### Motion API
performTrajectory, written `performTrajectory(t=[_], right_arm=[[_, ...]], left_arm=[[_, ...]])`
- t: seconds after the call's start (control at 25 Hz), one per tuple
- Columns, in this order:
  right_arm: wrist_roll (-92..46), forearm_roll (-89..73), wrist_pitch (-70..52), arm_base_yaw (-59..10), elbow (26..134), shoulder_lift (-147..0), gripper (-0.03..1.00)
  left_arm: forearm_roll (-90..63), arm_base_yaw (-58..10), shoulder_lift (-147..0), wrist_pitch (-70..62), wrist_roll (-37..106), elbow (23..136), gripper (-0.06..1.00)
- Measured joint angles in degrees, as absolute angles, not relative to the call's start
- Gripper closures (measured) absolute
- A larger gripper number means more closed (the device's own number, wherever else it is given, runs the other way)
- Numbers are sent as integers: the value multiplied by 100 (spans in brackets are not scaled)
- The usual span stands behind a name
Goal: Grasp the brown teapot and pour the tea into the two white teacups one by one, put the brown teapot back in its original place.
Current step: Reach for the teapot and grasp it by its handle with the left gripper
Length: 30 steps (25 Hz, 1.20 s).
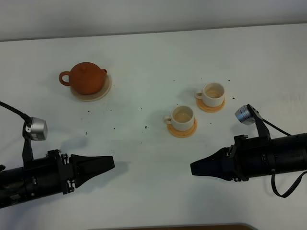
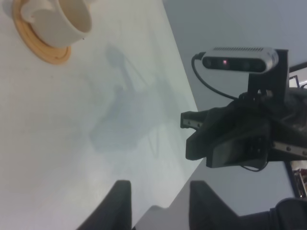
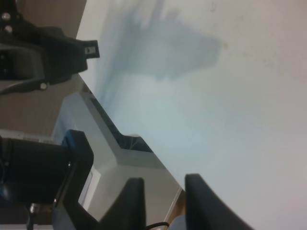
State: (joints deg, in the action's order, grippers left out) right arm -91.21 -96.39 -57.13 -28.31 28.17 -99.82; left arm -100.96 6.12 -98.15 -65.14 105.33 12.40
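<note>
Tabletop: pale tea in both teacups.

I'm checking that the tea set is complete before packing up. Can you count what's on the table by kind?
Teapot: 1
Saucer: 1
Teacups: 2
Coasters: 2
Total: 6

A white tabletop fills most of the frame, with a grey wall along the top edge. Small dark specks lie scattered across its middle. Two round orange coasters sit right of centre, near each other but apart
</note>
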Motion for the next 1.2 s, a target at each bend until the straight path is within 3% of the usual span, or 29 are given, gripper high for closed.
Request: performTrajectory(t=[0.48,0.84,1.0,1.2], right_arm=[[-9126,-10148,-5736,-2831,2812,-9982,73],[-9380,-9881,-5288,-2831,3320,-9988,73],[-8676,-8966,-5085,-2775,3975,-9988,73],[-6508,-6699,-4453,-2600,4750,-9739,73]], left_arm=[[-10096,612,-9826,-6464,10224,1667,61],[-9299,612,-9840,-6126,8763,2790,61],[-8526,612,-9843,-6018,7779,3366,61],[-7602,612,-9843,-6011,6638,4111,61]])
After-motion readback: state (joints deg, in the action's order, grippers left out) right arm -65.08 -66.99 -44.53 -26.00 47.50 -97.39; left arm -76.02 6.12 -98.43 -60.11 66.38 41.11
